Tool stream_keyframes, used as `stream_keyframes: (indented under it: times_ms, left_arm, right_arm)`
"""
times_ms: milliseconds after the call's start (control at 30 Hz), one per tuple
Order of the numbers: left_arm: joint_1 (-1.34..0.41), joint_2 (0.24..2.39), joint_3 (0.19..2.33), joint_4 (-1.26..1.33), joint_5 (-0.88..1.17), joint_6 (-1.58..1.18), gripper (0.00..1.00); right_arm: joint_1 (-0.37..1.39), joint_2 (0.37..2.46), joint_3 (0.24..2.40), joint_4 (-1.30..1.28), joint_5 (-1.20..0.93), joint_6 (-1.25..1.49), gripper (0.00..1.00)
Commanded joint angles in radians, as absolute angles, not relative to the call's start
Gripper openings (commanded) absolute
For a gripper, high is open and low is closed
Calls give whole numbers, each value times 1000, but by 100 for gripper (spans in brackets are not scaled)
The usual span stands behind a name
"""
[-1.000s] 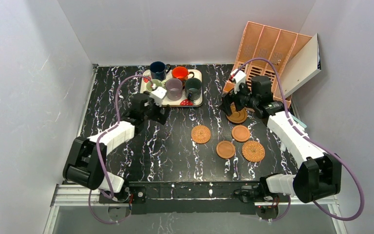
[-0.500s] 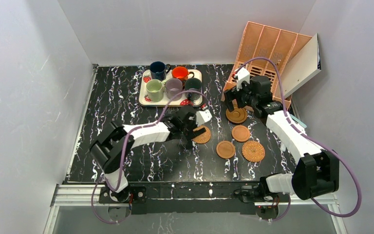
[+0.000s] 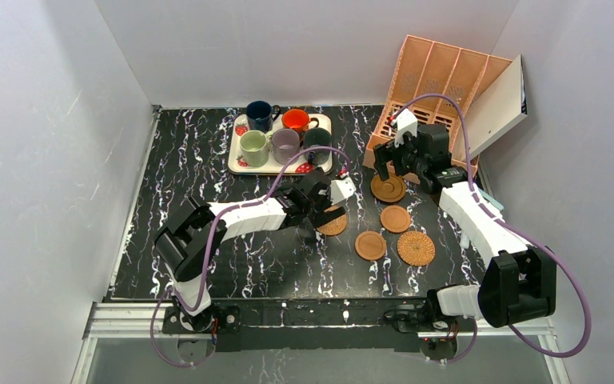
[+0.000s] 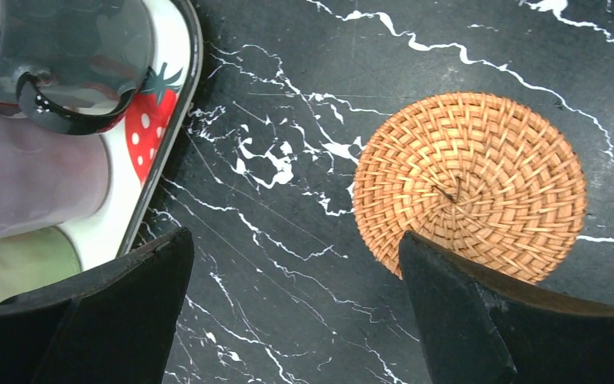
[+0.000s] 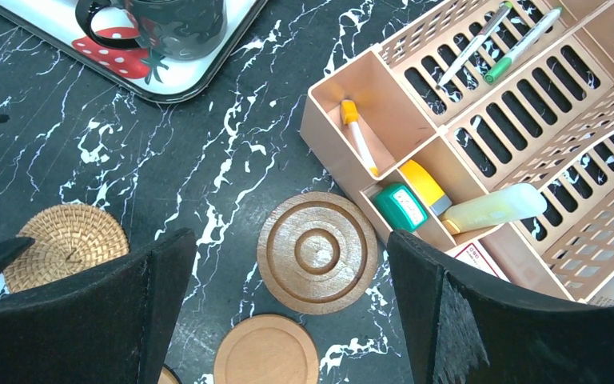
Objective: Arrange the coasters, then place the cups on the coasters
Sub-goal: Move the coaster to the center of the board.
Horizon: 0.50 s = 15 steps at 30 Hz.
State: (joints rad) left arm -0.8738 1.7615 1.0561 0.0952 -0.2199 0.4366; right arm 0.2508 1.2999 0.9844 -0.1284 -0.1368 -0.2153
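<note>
Several orange-brown coasters lie right of centre: a woven one, a ringed brown one, two smooth ones and a second woven one. My left gripper hangs open just above the first woven coaster, one fingertip over its near edge, nothing held. My right gripper is open above the ringed coaster, which lies between its fingers. Several cups stand on the tray: navy, orange-red, pale green, mauve, dark.
The white strawberry-print tray sits at the back centre, its corner close to my left gripper. A peach slotted organizer with pens and small items stands at the back right, touching the ringed coaster. White walls close in the table.
My left arm has swung from the tray to the right and now hovers over the left woven coaster. My right gripper has shifted slightly back over the ringed coaster. Both stay open.
</note>
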Motion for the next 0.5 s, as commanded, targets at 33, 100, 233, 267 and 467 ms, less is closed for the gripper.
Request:
stream_keyframes:
  times_ms: [33, 100, 233, 267, 467]
  left_arm:
    - [-877, 1765, 1093, 44, -151, 413, 98]
    - [-879, 1781, 1096, 40, -143, 415, 98]
    - [-879, 1822, 1101, 47, -169, 428, 98]
    - [-879, 1832, 1104, 49, -178, 433, 98]
    - [-879, 1832, 1075, 58, -221, 462, 98]
  right_arm:
    - [247, 1272, 980, -76, -119, -214, 99]
    - [247, 1271, 980, -75, -115, -216, 99]
    - [247, 1267, 975, -71, -110, -221, 99]
    - [247, 1266, 974, -71, -108, -223, 99]
    - [243, 1260, 973, -67, -100, -225, 99]
